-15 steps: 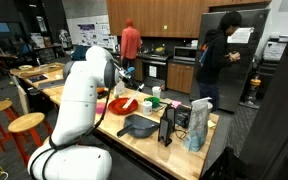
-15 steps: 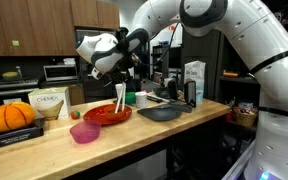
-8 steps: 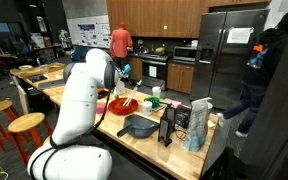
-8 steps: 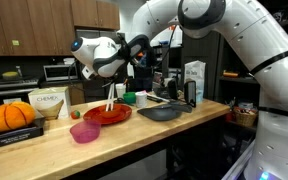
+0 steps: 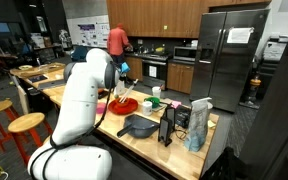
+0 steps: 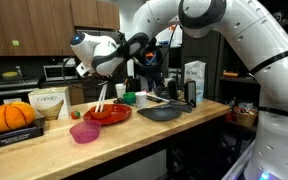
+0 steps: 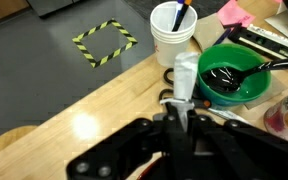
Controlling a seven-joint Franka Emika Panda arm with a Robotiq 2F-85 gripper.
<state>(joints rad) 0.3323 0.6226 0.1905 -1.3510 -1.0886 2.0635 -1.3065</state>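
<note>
My gripper [image 6: 96, 68] hangs above the wooden counter [image 6: 44, 150], shut on a white utensil [image 6: 101, 99]. The utensil slants down toward a red plate [image 6: 109, 116] and ends just above it. In the wrist view the white utensil [image 7: 185, 75] sticks out from between the closed fingers of the gripper [image 7: 182, 105], over the counter. In an exterior view the gripper [image 5: 122, 76] sits behind the white arm, with the utensil [image 5: 119, 95] above the red plate [image 5: 124, 105].
A pink bowl [image 6: 84, 132], a grey pan [image 6: 162, 113], a pumpkin [image 6: 11, 116] and a carton [image 6: 194, 82] share the counter. The wrist view shows a white cup [image 7: 172, 38], a green bowl [image 7: 229, 78] with a black utensil, and floor tape [image 7: 104, 38]. A person [image 5: 116, 42] stands at the back.
The gripper has carried the white utensil sideways over the red plate, and the utensil now slants more. The person by the fridge has walked away.
</note>
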